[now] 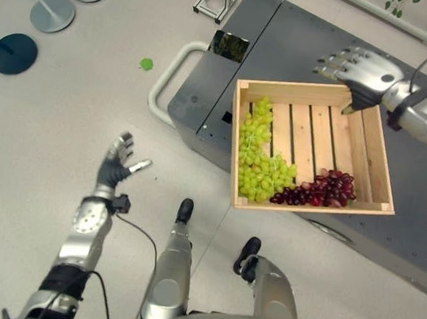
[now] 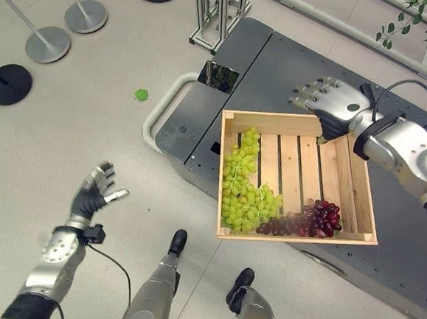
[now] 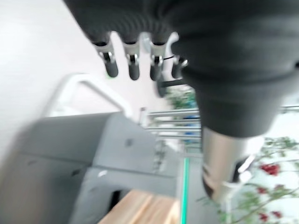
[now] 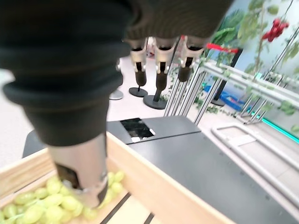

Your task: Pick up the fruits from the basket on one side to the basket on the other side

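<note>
A wooden slatted crate (image 1: 315,92) sits on a grey cart. Inside it, a big bunch of green grapes (image 1: 257,163) lies along the left side and a bunch of dark red grapes (image 1: 322,190) lies by the near wall. My right hand (image 1: 365,72) hovers over the crate's far right corner, open, fingers (image 4: 161,70) straight and thumb (image 4: 81,172) hanging down inside the far wall, above bare slats. It holds nothing. My left hand (image 1: 114,168) is out over the floor, left of the cart, open and empty, fingers (image 3: 134,65) spread.
The grey cart (image 1: 296,48) has a white loop handle (image 1: 168,75) on its left end and a glossy dark panel (image 1: 229,45). Round stand bases (image 1: 51,12) and a dark base (image 1: 13,53) stand on the floor at left, with a small green scrap (image 1: 146,64). A metal frame (image 2: 218,12) stands behind.
</note>
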Tool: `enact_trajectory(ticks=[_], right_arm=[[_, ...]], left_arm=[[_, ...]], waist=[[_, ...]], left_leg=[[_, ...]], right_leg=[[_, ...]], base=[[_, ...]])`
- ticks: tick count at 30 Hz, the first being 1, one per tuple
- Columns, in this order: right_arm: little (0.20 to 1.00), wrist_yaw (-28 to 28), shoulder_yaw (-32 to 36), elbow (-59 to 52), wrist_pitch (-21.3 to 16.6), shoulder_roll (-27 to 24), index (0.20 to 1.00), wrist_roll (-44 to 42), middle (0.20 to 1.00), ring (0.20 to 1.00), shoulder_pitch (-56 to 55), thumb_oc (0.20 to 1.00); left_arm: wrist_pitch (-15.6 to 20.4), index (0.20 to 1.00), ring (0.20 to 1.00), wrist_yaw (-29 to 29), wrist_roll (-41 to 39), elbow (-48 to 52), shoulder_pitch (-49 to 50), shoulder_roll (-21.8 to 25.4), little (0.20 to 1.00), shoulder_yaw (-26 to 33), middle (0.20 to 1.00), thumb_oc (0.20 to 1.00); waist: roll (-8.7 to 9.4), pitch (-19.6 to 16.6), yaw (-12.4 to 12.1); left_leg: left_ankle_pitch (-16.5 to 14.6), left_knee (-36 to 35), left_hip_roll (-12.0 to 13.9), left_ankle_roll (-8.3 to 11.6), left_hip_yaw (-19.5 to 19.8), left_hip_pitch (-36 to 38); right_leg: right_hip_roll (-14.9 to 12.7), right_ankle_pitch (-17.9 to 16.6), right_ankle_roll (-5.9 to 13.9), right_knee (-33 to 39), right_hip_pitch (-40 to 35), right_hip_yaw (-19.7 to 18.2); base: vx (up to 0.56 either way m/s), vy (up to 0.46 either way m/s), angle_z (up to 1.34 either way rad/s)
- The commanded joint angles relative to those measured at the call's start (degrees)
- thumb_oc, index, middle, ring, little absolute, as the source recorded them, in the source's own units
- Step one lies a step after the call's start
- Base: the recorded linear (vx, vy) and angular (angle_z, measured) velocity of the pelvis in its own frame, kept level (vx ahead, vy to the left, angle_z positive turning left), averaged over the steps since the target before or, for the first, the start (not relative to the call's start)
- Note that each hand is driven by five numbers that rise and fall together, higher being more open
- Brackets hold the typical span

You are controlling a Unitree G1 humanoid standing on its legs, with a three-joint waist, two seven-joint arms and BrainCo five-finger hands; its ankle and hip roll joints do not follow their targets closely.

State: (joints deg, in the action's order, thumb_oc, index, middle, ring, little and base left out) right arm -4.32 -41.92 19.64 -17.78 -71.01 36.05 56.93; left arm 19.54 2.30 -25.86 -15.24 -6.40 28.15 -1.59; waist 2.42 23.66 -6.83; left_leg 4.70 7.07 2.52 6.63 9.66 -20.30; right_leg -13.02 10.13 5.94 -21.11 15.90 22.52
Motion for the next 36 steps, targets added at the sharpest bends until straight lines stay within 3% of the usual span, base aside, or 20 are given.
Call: enact_trajectory(ticks=[1, 12, 21, 36], right_arm=[[1.0, -1.94, 1.66, -1.26, 2.58, -1.07, 1.0, -1.7, 1.0, 1.0, 2.78, 1.0], [1.0, -1.74, 3.24, -0.96, 3.24, -0.12, 1.0, -2.33, 1.0, 1.0, 2.56, 1.0], [1.0, -0.25, -2.72, 2.36, 3.12, 3.08, 1.0, -1.12, 1.0, 1.0, 5.7, 1.0], [1.0, 1.83, -11.58, 6.7, 4.51, 16.5, 1.0, 4.07, 1.0, 1.0, 13.8, 1.0]], left_arm=[[4.29, 1.0, 1.0, 1.54, -1.93, 5.04, -2.23, 0.43, 1.0, 1.69, 1.0, 1.0], [6.44, 1.0, 1.0, 5.16, -5.39, 13.97, -6.65, -2.96, 1.0, 4.39, 1.0, 1.0], [6.94, 1.0, 1.0, 6.08, -7.13, 17.21, -8.77, -3.03, 1.0, 3.59, 1.0, 1.0], [6.75, 1.0, 1.0, 7.33, -10.03, 18.28, -12.15, -4.69, 1.0, 1.05, 1.0, 1.0]], waist=[[1.31, -0.73, 0.45], [0.27, 2.42, 0.23], [-0.28, 4.23, -0.27], [-0.53, 6.12, -1.8]], left_leg=[[-2.14, 3.12, -1.88, -1.72, 0.63, -2.01], [-2.01, 4.87, -2.84, -1.71, 0.52, -5.97], [-1.76, 5.44, -3.07, -1.6, 0.61, -8.26], [-1.64, 5.42, -3.78, -1.94, 1.36, -10.31]], right_leg=[[4.05, -2.15, -2.04, 1.76, 3.09, 0.84], [3.25, -1.68, -2.1, -1.55, 8.14, 0.46], [3.06, -1.64, -1.96, -2.53, 10.67, 0.32], [2.99, -1.86, -1.63, -2.56, 12.74, 0.4]], base=[[-0.03, -0.016, 0.04], [-0.01, 0.003, 0.01], [0.0, -0.002, 0.01], [0.0, 0.0, 0.0]])
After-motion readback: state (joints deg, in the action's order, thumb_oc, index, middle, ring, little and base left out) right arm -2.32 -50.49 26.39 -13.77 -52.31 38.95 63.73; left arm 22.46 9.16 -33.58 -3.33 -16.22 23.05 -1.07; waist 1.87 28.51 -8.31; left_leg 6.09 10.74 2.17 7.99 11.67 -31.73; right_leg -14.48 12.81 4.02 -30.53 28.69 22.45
